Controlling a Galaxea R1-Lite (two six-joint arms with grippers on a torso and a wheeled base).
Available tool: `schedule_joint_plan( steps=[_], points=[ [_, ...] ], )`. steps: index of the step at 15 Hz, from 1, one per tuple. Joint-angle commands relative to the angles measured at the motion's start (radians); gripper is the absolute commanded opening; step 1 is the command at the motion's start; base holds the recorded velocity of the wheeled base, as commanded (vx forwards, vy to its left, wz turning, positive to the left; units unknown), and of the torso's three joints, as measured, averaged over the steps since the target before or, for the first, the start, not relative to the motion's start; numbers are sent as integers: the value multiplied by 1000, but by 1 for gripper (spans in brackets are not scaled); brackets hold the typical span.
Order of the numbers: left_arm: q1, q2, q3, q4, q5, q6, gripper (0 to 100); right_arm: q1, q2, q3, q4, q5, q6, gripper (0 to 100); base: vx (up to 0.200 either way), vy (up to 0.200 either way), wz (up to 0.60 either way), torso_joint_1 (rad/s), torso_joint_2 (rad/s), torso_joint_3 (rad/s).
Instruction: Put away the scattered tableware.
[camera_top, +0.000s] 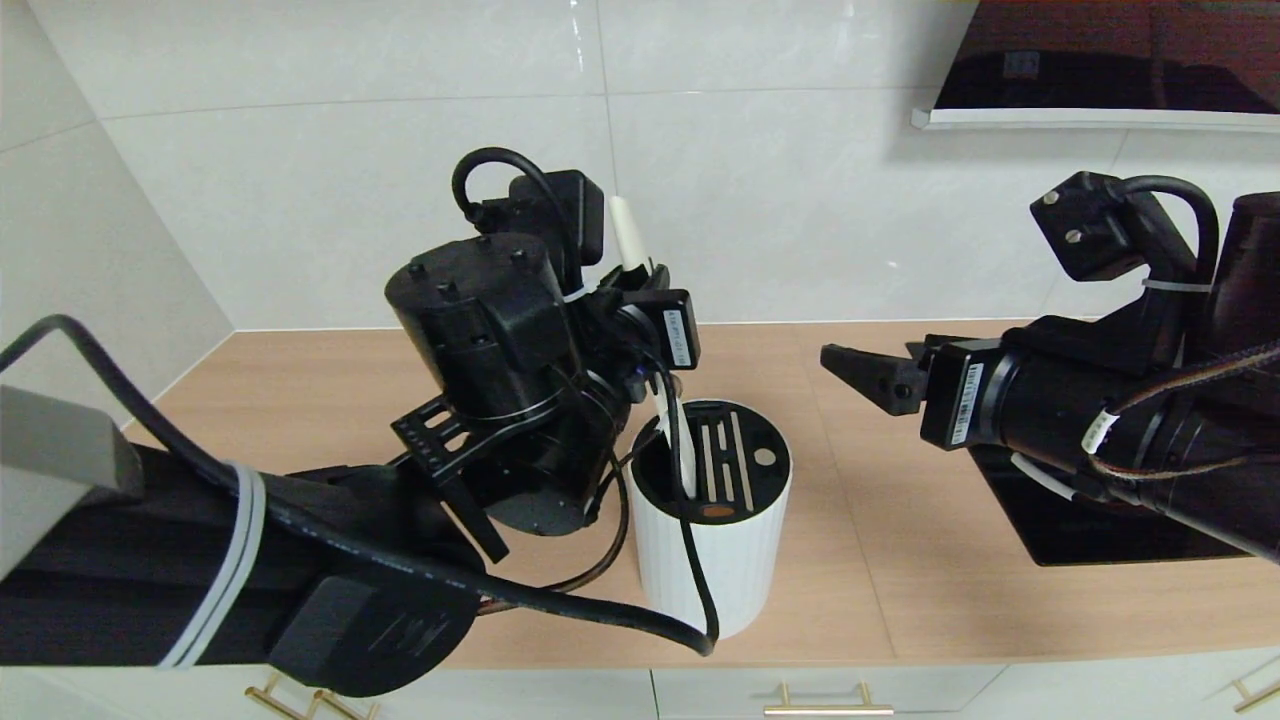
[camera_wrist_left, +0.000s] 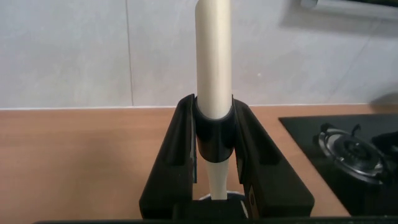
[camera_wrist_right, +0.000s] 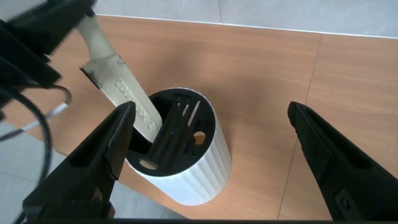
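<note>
One knife (camera_wrist_right: 127, 93), blade in white holder (camera_top: 715, 560) — left hand (camera_wrist_left: 214, 124) clamped on it.

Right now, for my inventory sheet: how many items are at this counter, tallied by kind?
knife, cream-handled, held in the left end effector: 1
knife holder, white with a slotted black top: 1
cooktop, black: 1
Total: 3

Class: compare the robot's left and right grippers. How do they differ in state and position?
The left gripper is shut on a knife; the right gripper is open and empty. The left is above the knife holder, blade tip inside it; the right is off to its side. Both are black.
</note>
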Motion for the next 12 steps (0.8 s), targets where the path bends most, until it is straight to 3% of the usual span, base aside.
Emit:
schedule_joint_plan(
  steps=[1,5,8,12],
  points=[
    [-5,20,-1,0,7,7,0,0,1,0,-1,0,0,100,0,0,0,0,0,0],
    [-5,63,1,-45,28,30,0,0,1,0,-1,1,0,100,0,0,0,0,0,0],
    [-13,117,2,-123,63,76,0,0,1,2,-1,1,0,100,0,0,0,0,0,0],
    [-31,143,7,-132,73,82,0,0,1,2,-1,1,0,100,0,0,0,0,0,0]
  ],
)
